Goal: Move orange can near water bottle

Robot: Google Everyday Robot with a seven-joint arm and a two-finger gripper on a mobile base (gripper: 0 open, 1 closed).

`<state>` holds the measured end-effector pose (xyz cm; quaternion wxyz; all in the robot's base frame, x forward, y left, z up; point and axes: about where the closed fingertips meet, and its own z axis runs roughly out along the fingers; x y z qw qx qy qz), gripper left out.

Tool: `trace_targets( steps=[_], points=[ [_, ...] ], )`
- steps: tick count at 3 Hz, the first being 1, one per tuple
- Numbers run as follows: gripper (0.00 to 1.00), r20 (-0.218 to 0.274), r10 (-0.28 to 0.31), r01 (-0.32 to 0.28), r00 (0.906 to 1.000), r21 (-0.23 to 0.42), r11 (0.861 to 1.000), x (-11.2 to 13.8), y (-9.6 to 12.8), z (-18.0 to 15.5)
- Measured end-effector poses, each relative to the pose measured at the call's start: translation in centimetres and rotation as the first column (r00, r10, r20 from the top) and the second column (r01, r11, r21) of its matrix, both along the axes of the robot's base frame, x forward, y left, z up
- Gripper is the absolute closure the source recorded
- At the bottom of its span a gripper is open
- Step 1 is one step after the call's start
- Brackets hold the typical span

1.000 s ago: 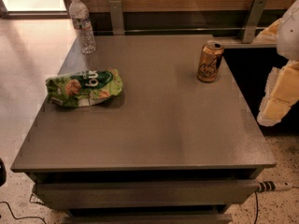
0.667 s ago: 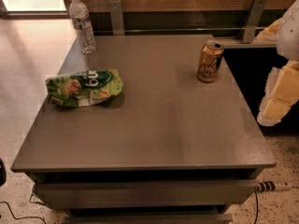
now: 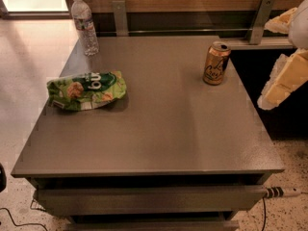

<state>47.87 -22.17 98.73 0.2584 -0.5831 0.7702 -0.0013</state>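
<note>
Yellow-white, the gripper [image 3: 285,76] hangs at the right edge, past the side of the grey worktop [image 3: 159,134], touching nothing. It is wide open. The orange can [image 3: 216,63] stands up straight at the back right of the worktop, near the gripper. It is gold-orange with dark curly writing and a silver top. The water bottle [image 3: 85,25], clear with a white cap, stands well apart at the back left corner.
</note>
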Motion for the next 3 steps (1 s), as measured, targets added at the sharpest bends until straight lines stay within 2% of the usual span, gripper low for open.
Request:
trace_targets(
  steps=[1, 2, 3],
  points=[
    [0.00, 0.052, -0.053, 0.044, 0.9972, 0.165, 0.985, 2.5, -0.8, -0.9],
    [0.00, 0.111, -0.169, 0.130, 0.9793, 0.299, 0.945, 4.4, -2.6, -1.3],
    [0.00, 0.129, -0.275, 0.203, 0.9526, 0.404, 0.892, 5.7, -4.9, -2.3]
  ],
)
